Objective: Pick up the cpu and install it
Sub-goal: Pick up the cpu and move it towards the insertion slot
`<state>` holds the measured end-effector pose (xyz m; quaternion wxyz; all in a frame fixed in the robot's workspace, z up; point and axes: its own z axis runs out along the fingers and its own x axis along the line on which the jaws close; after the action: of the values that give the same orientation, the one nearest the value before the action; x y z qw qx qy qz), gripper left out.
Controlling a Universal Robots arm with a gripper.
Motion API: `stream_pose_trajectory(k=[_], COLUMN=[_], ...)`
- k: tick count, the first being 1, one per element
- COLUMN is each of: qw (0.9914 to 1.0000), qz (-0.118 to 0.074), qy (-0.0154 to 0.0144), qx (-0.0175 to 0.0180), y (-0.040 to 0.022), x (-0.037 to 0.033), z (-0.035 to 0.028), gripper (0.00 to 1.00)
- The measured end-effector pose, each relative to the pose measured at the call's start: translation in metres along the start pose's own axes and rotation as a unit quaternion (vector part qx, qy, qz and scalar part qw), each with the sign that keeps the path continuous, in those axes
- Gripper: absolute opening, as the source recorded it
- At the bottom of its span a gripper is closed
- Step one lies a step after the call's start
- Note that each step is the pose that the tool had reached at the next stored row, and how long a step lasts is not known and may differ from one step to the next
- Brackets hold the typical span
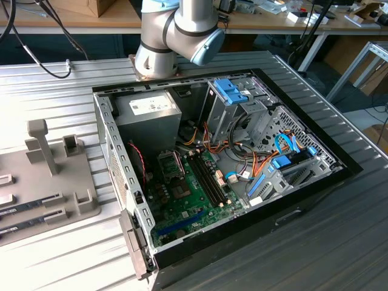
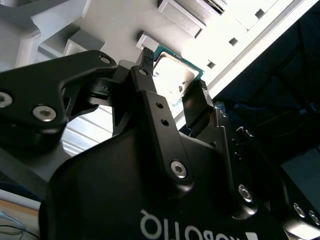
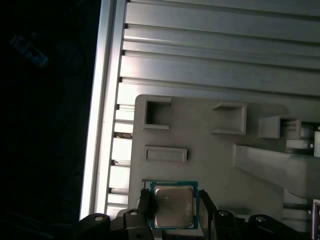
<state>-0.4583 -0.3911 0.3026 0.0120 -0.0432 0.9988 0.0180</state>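
Note:
In both wrist views the cpu point(image 3: 173, 206) point(image 2: 172, 75), a small square chip with a silvery top and a green rim, sits between my two black fingers. My gripper point(image 3: 174, 200) point(image 2: 173, 70) is shut on it, one fingertip against each opposite edge. Behind the chip is the grey plastic fixture plate point(image 3: 210, 150), and the chip hangs clear above it. In the exterior view the open computer case point(image 1: 106, 130) lies on the table. The processor socket point(image 1: 171, 165) shows on its green motherboard point(image 1: 188, 200).
The grey fixture plate point(image 1: 54, 194), with upright posts, lies on the ribbed metal table at the exterior view's left. The arm's base point(image 1: 176, 30) stands behind the case. Inside the case are a grey power-supply box point(image 1: 148, 112), drive cages point(image 1: 233, 100) and loose cables point(image 1: 242, 163).

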Motion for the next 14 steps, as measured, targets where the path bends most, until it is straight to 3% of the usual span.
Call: stream_pose_trajectory(k=[14], qw=[1.00000], qz=[0.000], qy=[0.0000], qx=[0.0000], y=[0.0001], x=[-0.0001], z=[-0.0037], gripper=[0.47])
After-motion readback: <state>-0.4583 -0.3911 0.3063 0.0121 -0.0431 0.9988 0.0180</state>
